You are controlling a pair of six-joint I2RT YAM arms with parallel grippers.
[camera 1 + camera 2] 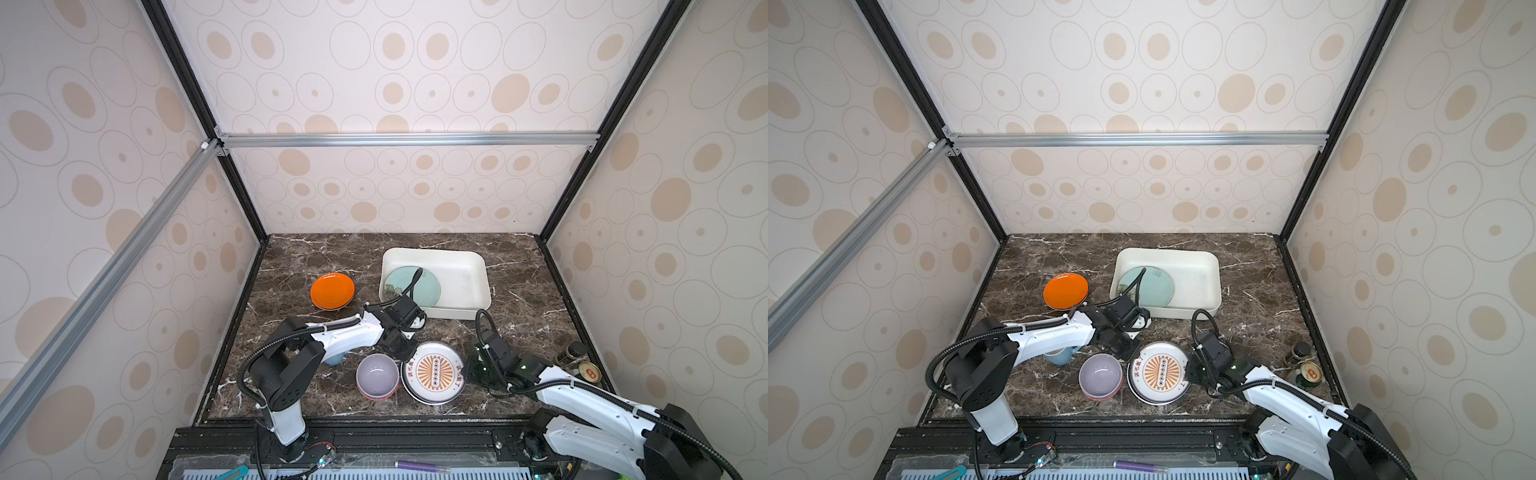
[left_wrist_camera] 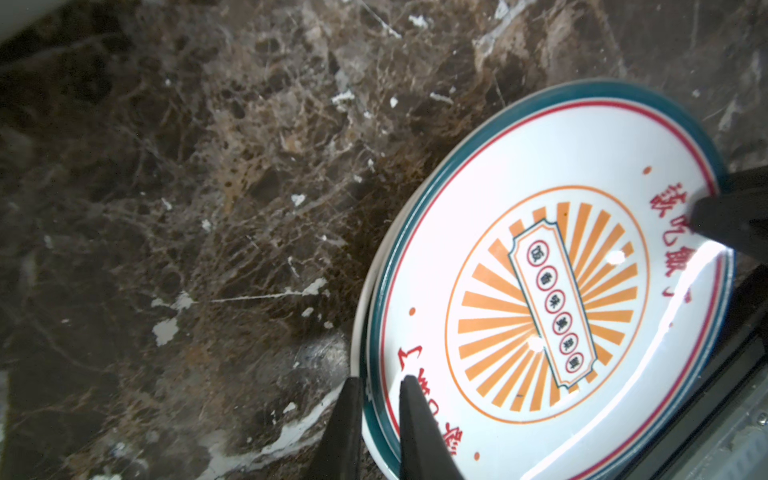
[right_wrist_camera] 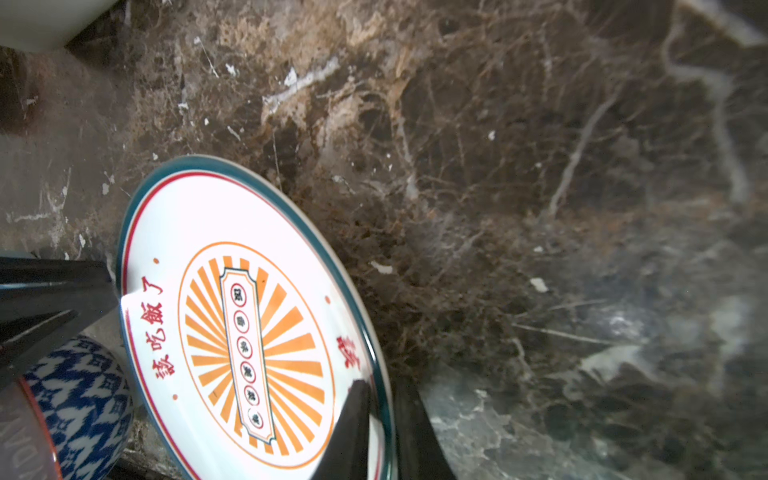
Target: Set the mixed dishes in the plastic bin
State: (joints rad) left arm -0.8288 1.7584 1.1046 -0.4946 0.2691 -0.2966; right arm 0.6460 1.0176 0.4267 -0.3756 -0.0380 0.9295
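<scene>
Both left gripper (image 2: 380, 380) and right gripper (image 3: 380, 384) pinch the sunburst plate (image 1: 434, 372) by opposite rims, nearly closed. Uneven lifting could twist it loose.

My stereo head hangs high above the sunburst plate (image 1: 433, 372), set back on its near side and tilted down toward the back wall (image 1: 395, 83) beyond it. In both top views the plate shows small, with the whole marble table (image 1: 332, 257) spread around it. My left wrist camera rides close behind the left gripper (image 2: 378, 386), looking along its jaws at the plate's rim. My right wrist camera does likewise behind the right gripper (image 3: 380, 390) from the plate's opposite side. Both close-ups share the plate's face and the marble beside it, and each catches the other gripper at the plate's far rim.
</scene>
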